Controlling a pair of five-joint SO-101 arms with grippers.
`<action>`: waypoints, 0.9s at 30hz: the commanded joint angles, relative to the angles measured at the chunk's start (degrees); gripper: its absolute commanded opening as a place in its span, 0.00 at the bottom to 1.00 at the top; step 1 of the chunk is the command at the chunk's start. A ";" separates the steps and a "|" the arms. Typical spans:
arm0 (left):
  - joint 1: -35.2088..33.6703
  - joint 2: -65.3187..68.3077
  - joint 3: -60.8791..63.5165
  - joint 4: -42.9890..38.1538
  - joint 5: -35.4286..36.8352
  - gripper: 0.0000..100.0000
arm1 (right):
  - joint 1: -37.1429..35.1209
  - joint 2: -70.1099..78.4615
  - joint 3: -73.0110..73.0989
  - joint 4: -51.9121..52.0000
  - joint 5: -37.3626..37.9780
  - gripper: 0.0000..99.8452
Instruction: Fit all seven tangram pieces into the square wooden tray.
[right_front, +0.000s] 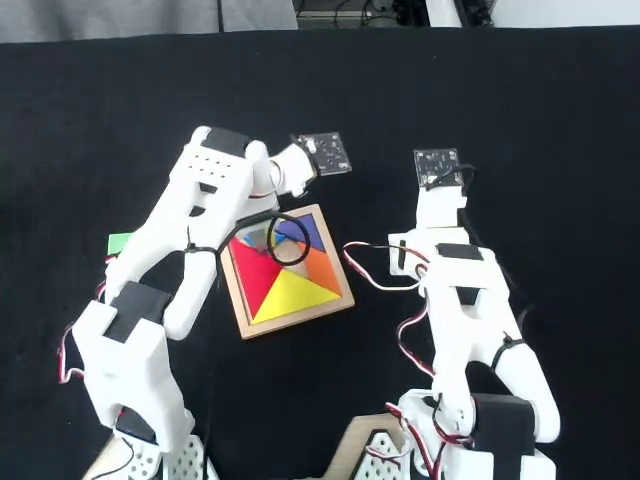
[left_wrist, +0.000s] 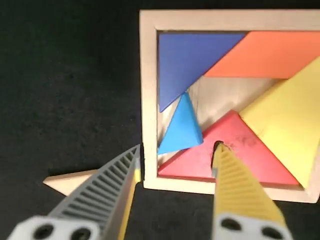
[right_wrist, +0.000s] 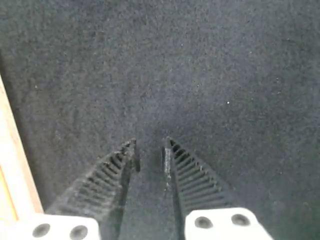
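Observation:
The square wooden tray (left_wrist: 149, 100) holds a dark blue triangle (left_wrist: 185, 60), an orange piece (left_wrist: 265, 55), a yellow triangle (left_wrist: 290, 115) and a red triangle (left_wrist: 235, 152). A small light blue triangle (left_wrist: 181, 127) sits in the bare gap between dark blue and red, seemingly tilted. My left gripper (left_wrist: 178, 149) is open low over the tray's corner. One fingertip (left_wrist: 220, 155) is over the red triangle and the other is outside the rim. In the high view the left arm covers part of the tray (right_front: 300, 320). My right gripper (right_wrist: 150, 152) hangs over black cloth, fingers a narrow gap apart, holding nothing.
A pale wooden pointed piece (left_wrist: 65, 181) lies on the cloth just outside the tray by my left gripper. A green piece (right_front: 120, 243) lies left of the left arm. A black cable loop (right_front: 288, 238) hangs over the tray. The tray's edge (right_wrist: 12, 165) is beside my right gripper.

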 joint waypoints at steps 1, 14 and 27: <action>0.84 -0.79 -0.48 -4.31 0.79 0.23 | -1.14 0.22 -2.68 -0.88 0.09 0.09; 2.42 6.86 -0.22 -10.90 5.19 0.23 | -1.14 0.22 -2.68 -0.88 0.09 0.09; -3.91 9.93 -4.62 -3.34 4.92 0.23 | -1.14 0.22 -2.68 -0.88 0.09 0.09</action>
